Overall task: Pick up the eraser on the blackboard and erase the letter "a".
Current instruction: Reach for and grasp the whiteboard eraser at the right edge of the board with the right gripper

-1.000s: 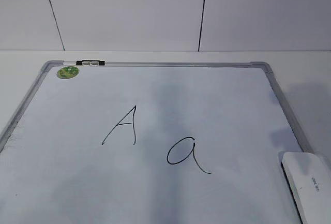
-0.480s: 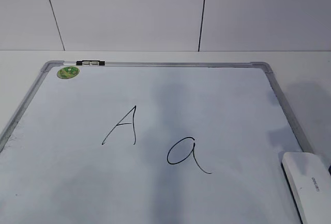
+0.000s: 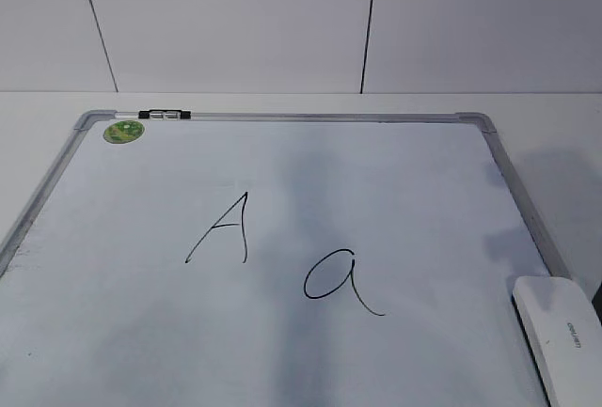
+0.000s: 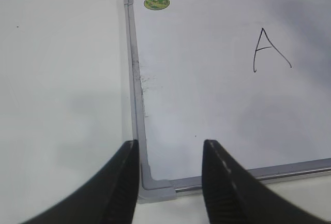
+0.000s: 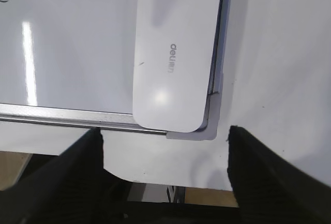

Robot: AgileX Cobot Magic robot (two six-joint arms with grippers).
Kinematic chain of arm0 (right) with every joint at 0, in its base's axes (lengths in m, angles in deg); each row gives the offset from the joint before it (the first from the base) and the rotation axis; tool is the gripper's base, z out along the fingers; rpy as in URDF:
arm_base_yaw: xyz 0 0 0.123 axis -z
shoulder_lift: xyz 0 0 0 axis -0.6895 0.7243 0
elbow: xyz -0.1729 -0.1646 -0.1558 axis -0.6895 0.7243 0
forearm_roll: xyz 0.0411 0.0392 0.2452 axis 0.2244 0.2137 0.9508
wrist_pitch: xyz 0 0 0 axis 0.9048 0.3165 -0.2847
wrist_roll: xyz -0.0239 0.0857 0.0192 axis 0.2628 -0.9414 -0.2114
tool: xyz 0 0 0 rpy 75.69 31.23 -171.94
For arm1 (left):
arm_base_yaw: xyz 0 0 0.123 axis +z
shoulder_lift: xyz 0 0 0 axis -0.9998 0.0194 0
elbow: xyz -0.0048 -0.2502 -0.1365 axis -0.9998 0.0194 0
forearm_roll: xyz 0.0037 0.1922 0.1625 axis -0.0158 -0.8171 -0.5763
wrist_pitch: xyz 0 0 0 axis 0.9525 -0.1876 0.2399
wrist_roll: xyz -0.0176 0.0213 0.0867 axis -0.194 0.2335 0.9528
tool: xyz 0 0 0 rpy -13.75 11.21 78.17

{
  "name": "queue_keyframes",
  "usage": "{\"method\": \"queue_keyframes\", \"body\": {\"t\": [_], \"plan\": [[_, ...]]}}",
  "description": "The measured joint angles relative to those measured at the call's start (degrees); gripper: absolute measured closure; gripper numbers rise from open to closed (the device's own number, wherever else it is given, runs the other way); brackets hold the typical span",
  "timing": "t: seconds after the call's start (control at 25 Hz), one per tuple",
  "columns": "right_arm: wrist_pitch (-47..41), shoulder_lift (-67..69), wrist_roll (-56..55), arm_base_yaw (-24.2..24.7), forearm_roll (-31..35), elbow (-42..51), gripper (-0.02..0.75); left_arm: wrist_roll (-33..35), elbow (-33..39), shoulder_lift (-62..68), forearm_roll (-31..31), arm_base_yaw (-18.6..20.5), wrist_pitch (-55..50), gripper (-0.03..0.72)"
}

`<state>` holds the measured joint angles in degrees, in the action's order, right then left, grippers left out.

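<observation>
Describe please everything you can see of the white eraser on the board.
The eraser is a white rounded-rectangle block that looks like smooth plastic, with small grey "deli" lettering on its top and a soft light reflection. It lies flat, top side up, in the near right corner of the board, overlapping the grey frame there. Its underside is hidden. Nothing grips it: the right tool hangs open above the board's near edge, its dark fingers wide apart, not touching it. In the exterior view only part of it shows, at the lower right edge.

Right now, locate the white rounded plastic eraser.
The eraser lies on the whiteboard's near right corner in the exterior view, right of the cursive "a".
</observation>
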<state>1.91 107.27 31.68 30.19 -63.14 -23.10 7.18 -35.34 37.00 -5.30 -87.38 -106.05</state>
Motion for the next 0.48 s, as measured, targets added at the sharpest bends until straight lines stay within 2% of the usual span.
{"method": "queue_keyframes", "body": {"t": [0.16,0.48], "plan": [[-0.10,0.00,0.00,0.00,0.00,0.00,0.142,0.00,0.00,0.00,0.00,0.00,0.00,0.381],[-0.22,0.00,0.00,0.00,0.30,0.00,0.073,0.00,0.00,0.00,0.00,0.00,0.00,0.381]]}}
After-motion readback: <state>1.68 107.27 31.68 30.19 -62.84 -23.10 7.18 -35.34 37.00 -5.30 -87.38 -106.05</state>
